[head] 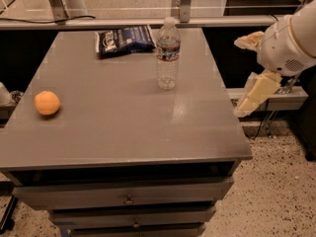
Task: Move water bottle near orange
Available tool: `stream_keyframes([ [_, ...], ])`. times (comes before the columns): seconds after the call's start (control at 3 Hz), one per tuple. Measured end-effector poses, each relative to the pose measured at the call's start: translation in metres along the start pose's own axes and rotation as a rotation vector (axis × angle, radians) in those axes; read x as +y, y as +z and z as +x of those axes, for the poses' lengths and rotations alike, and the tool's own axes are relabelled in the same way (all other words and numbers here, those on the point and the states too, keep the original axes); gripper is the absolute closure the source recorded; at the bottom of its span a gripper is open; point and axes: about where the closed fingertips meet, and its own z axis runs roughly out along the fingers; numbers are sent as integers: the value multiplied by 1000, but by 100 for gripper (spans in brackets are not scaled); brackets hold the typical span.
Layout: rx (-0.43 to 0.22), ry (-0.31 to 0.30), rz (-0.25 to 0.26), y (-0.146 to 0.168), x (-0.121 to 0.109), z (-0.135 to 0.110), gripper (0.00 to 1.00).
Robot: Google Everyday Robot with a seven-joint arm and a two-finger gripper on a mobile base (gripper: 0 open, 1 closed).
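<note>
The water bottle [168,53] stands upright at the back middle of the grey table [123,127]; it is clear and ribbed, with a white cap and a dark label band. The orange [47,102] lies near the table's left edge, far to the left of the bottle and nearer the front. My gripper [251,68] hangs off the table's right side, beyond its edge and to the right of the bottle. Its two cream fingers [256,94] are spread apart with nothing between them.
A dark blue snack bag [124,39] lies at the back of the table, just left of the bottle. Drawers [128,199] run below the tabletop. A rail [148,22] runs behind the table. Speckled floor [276,181] lies to the right.
</note>
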Motion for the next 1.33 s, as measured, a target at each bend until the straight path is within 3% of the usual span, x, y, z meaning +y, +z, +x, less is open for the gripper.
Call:
stream_keyframes([
  [0.33,-136,-48,17,30,-24,-18,0],
  [0.67,-262,-32,1,52,-42,-33,0],
  [1.33,-515,118,-95,93,-70,-77,0],
])
